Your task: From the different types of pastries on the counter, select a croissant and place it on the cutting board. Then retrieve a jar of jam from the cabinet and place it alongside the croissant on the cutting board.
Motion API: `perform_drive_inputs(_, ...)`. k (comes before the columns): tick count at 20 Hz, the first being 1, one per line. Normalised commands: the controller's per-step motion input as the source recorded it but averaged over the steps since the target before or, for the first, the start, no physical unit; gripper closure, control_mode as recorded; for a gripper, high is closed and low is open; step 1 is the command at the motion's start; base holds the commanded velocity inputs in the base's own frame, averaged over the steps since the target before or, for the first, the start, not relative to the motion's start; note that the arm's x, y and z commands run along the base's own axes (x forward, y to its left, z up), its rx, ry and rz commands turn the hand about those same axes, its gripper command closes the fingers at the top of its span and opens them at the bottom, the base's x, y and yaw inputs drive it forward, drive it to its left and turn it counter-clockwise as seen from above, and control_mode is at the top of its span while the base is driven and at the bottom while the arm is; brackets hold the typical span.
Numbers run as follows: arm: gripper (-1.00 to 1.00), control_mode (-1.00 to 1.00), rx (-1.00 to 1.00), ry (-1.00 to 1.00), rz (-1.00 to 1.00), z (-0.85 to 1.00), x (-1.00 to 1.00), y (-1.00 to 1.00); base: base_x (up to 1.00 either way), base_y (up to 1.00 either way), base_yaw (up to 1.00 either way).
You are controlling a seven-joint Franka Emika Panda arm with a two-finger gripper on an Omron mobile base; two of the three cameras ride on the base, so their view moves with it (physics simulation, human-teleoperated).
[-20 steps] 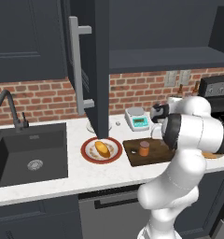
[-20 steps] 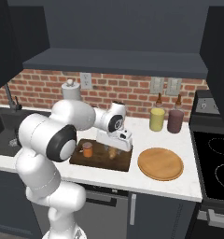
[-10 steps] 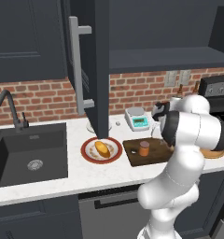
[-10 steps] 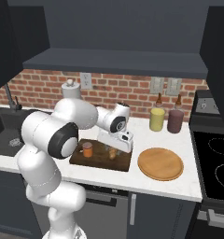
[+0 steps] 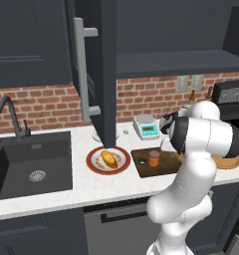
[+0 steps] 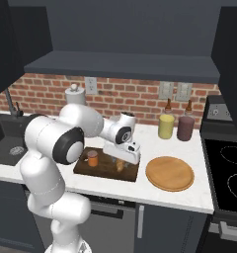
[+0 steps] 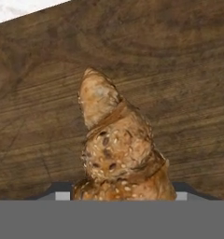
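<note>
The croissant [image 7: 118,149], brown and ridged, lies on the dark wooden cutting board [image 7: 179,70] on the white counter [image 5: 91,187]. My gripper [image 7: 121,196] is right over it, one fingertip tight against each side of the pastry. From the right base view the gripper [image 6: 121,165] reaches down onto the board [image 6: 103,171] at the croissant [image 6: 120,166]. The jar of jam [image 6: 93,158], orange-brown, stands upright on the board's left part. In the left base view the jar [image 5: 154,158] shows on the board [image 5: 141,163], and my own arm hides the hand. The cabinet [image 5: 109,64] door stands open.
A golden bun [image 5: 109,159] lies on a red-rimmed plate [image 5: 91,162] left of the board. A round wooden plate [image 6: 170,173] sits to the board's right, with a yellow bottle [image 6: 165,126] and a maroon bottle [image 6: 185,128] behind. Sink [image 5: 32,164] at left, stove [image 6: 229,173] at right.
The arm has shifted only slightly. The hand stays low over the board with the croissant between its fingers, and the jar has not moved.
</note>
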Motion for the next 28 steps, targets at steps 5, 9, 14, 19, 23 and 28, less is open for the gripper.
perform_drive_inputs(5, -1.00, -1.00, 0.00, 0.02, -0.01, -0.12, 0.06, 0.08, 0.00, 0.00, 0.00)
perform_drive_inputs(9, -1.00, -1.00, 0.00, 0.05, 0.00, 0.00, 0.00, 0.00, 0.00, 0.00, 0.00)
perform_drive_inputs(14, -1.00, -1.00, 0.03, 0.04, 0.00, 0.09, 0.00, -0.09, 0.00, 0.00, 0.00)
perform_drive_inputs(19, -1.00, -1.00, 0.03, 0.00, 0.00, 0.37, 0.00, -0.11, 0.00, 0.00, 0.00)
perform_drive_inputs(23, -1.00, -1.00, 0.05, 0.00, 0.00, 0.62, -0.01, -0.11, 0.00, 0.00, 0.00)
perform_drive_inputs(28, -1.00, -1.00, 0.01, 0.00, 0.00, 0.10, -0.46, 0.03, 0.00, 0.00, 0.00)
